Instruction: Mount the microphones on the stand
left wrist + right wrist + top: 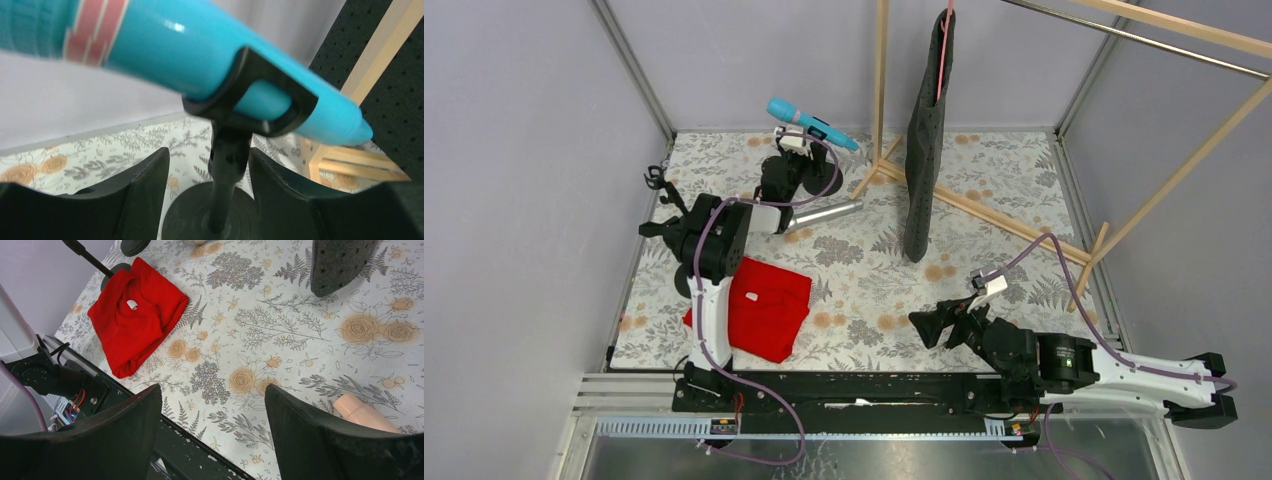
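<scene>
The cyan-blue microphone sits tilted in the black clip of a stand at the back, also seen close up in the left wrist view. My left gripper is open, its fingers either side of the stand's pole without touching it, above the round base. The silver-grey microphone lies on the table beside my left wrist. My right gripper is open and empty, well above the table. The peach-pink microphone lies just right of its right finger.
A red cloth lies at front left, partly over another stand's base. An empty stand clip stands at far left. A dark perforated felt piece hangs from the wooden rack at the back right.
</scene>
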You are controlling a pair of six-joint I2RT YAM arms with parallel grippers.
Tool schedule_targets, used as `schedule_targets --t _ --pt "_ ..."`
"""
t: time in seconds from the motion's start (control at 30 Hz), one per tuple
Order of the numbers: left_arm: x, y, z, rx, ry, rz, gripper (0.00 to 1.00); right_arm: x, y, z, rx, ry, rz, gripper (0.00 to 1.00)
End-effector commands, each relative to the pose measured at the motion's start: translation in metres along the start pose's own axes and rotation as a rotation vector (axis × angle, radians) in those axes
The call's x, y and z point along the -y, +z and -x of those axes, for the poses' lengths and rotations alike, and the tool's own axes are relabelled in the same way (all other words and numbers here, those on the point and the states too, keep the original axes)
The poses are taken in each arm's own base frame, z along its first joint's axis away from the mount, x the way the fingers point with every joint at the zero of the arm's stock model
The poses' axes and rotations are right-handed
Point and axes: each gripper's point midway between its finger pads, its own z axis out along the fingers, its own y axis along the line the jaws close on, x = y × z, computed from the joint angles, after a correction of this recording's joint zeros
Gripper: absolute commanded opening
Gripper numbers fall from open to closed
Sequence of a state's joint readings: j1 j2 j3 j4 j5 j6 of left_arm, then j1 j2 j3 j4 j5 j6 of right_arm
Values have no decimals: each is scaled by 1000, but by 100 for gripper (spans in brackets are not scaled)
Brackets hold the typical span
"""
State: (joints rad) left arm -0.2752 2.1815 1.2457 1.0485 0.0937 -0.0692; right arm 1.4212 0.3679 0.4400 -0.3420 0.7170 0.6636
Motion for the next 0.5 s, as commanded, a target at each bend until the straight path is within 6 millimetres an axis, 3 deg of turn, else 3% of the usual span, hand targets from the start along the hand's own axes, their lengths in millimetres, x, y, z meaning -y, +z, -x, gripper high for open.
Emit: schedule_targets --t 0.0,0.37,0.47 --pt "4 -10 55 125 -3 -7 64 2 -2 6 26 1 -2 82" --pt "22 -48 75 77 -68 -56 78 3 -5 -1 6 25 13 82" --pt "25 -58 70 3 -96 -55 81 11 -6 -3 -1 32 -22 82"
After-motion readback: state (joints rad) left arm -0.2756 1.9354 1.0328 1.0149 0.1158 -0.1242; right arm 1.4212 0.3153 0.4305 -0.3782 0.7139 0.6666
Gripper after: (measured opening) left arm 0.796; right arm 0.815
